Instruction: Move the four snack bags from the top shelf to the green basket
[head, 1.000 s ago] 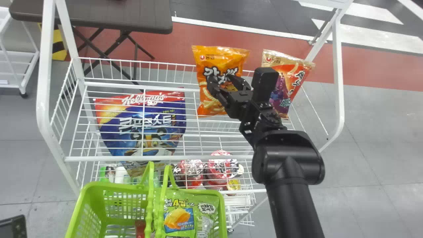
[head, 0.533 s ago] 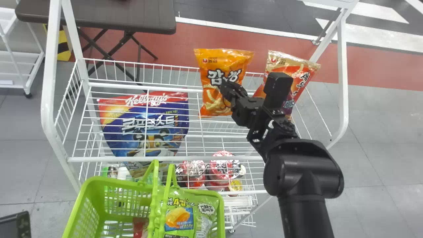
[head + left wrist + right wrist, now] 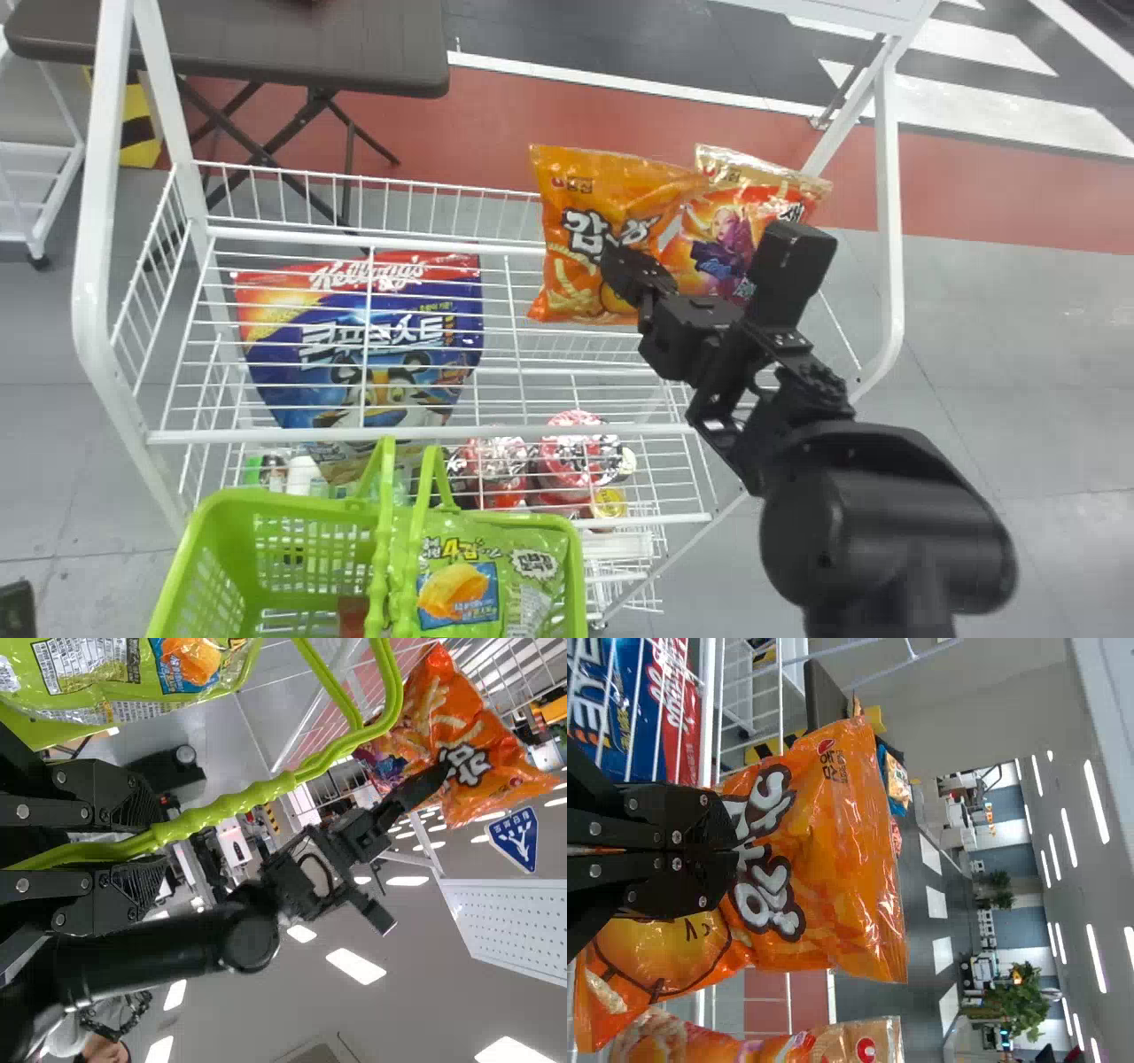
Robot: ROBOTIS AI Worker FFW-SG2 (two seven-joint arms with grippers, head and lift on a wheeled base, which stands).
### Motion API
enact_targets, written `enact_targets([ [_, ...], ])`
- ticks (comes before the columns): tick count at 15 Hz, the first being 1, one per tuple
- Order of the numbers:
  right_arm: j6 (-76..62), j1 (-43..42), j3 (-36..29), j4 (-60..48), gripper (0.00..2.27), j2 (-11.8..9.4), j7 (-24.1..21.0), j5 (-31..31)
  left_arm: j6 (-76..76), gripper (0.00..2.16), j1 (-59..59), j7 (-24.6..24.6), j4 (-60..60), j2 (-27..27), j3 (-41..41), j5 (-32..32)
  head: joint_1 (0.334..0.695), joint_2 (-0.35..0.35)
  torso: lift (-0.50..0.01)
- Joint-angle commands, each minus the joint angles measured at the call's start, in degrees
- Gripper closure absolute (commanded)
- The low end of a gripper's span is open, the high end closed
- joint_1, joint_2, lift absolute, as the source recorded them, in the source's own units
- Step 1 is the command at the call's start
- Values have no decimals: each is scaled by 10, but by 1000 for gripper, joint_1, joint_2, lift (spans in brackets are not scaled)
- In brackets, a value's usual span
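My right gripper (image 3: 623,266) is shut on the front of an orange snack bag (image 3: 580,208), upright at the top shelf's back. In the right wrist view the gripper (image 3: 731,849) pinches the printed middle of the orange bag (image 3: 842,842). A red and gold snack bag (image 3: 731,235) stands to its right, partly behind it and the arm. At the bottom left, a dark part of my left arm (image 3: 16,611) shows; in the left wrist view its gripper (image 3: 152,843) is shut on the handle of the green basket (image 3: 208,509). A green snack bag (image 3: 461,580) lies inside.
White shelf posts (image 3: 97,292) rise at both sides. A blue and red cereal bag (image 3: 363,328) lies beneath the top shelf's wires, left of the snack bags. Round cups (image 3: 580,452) sit on a lower shelf. Behind the rack stands a dark table (image 3: 239,44).
My right gripper has gone from open to shut on the orange bag. The bag has shifted right along the shelf, overlapping the red and gold one, as the arm swung right.
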Motion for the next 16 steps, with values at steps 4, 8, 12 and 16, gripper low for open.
enact_targets([
  [4,345,93,-81,-223,2236,1,-1,-108,-1,988,-11,0,8,0,0,1,695,-342,0],
  [8,499,155,-202,-271,2236,1,2,-319,-3,988,-20,4,16,-7,0,0,695,-350,0],
  [12,499,185,-249,-267,2236,1,31,-442,-12,988,-21,11,20,-9,-9,-2,695,-350,0],
  [16,499,207,-227,-212,2236,1,32,-488,-21,988,-22,11,22,-10,-16,-2,695,-350,0],
])
